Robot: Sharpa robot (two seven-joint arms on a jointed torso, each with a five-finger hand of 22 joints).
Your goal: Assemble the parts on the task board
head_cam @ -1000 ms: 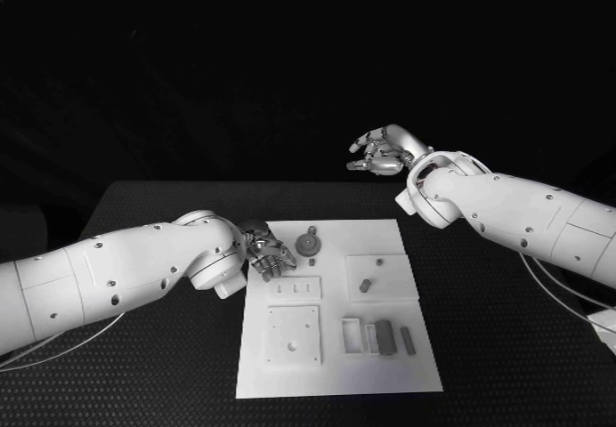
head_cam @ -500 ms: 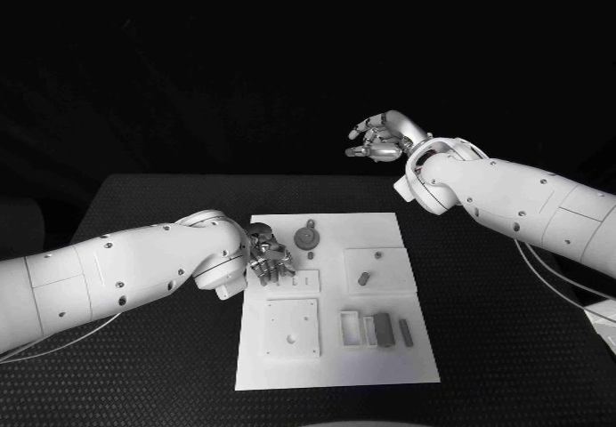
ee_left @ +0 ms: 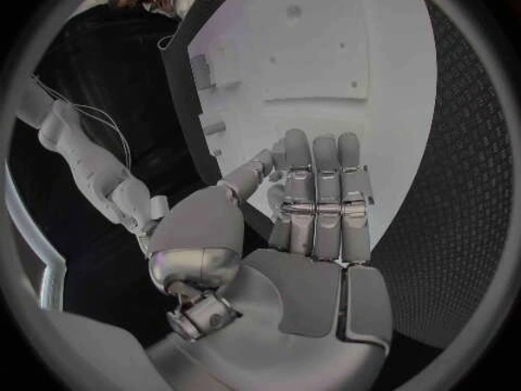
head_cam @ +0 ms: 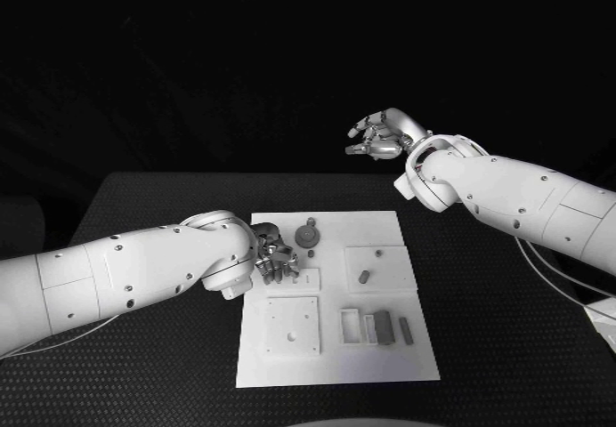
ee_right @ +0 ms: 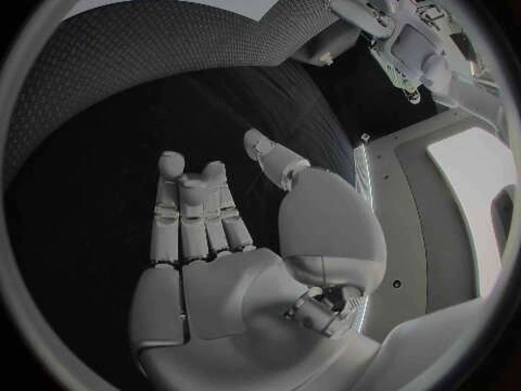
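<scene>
The left hand point(head_cam: 272, 259) hangs over the left edge of the board point(head_cam: 336, 374), at about nine o'clock from the board's middle, palm down and fingers point(ee_left: 326, 202) pointing across the white plate. In the left wrist view the fingers lie straight and side by side, the thumb off to one side, a small part between thumb and index finger: the hand is closed on it. It sits just above a small raised block with slots point(head_cam: 303, 283), though whether the fingertips touch the block cannot be told.

The board lies in the middle of the black table point(head_cam: 141, 356). Just beside the left hand, at its two o'clock, lies a round grey part point(head_cam: 308, 237). At four o'clock from the hand a small grey peg point(head_cam: 365, 277) rests on a raised white square. Below the hand, at six o'clock, is a white plate with a centre hole point(head_cam: 293, 328), and to that plate's right a row of upright pieces, one white frame point(head_cam: 351, 327) and grey bars point(head_cam: 383, 327).

The right hand point(head_cam: 377, 139) is raised well apart from the board, at one o'clock from it, beyond the table's far edge. The right wrist view shows its fingers point(ee_right: 195, 213) extended and loosely together with the thumb apart, holding nothing.
</scene>
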